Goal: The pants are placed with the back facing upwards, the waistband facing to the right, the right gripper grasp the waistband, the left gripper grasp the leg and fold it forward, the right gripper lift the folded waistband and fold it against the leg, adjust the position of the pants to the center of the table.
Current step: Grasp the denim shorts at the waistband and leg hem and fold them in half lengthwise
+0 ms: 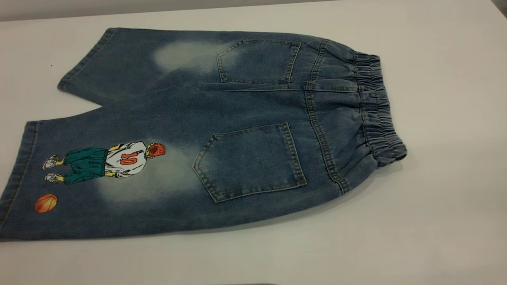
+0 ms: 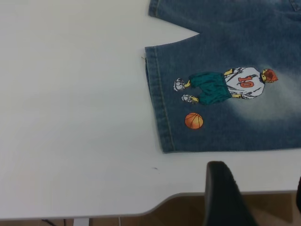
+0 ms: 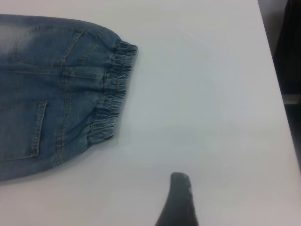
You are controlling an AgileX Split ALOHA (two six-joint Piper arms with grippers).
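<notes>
The pants lie flat on the white table, back up with two patch pockets showing. The waistband points right and the legs point left. The near leg carries the basketball-player print. Neither gripper appears in the exterior view. In the left wrist view my left gripper hangs open over the table's edge, short of the printed leg's hem. In the right wrist view only one finger of my right gripper shows, over bare table apart from the waistband, with nothing beside it.
The table's rounded edge runs close under the left gripper, with brown floor beyond. Another table edge lies past the waistband side, with dark shapes behind it. Bare tabletop surrounds the shorts.
</notes>
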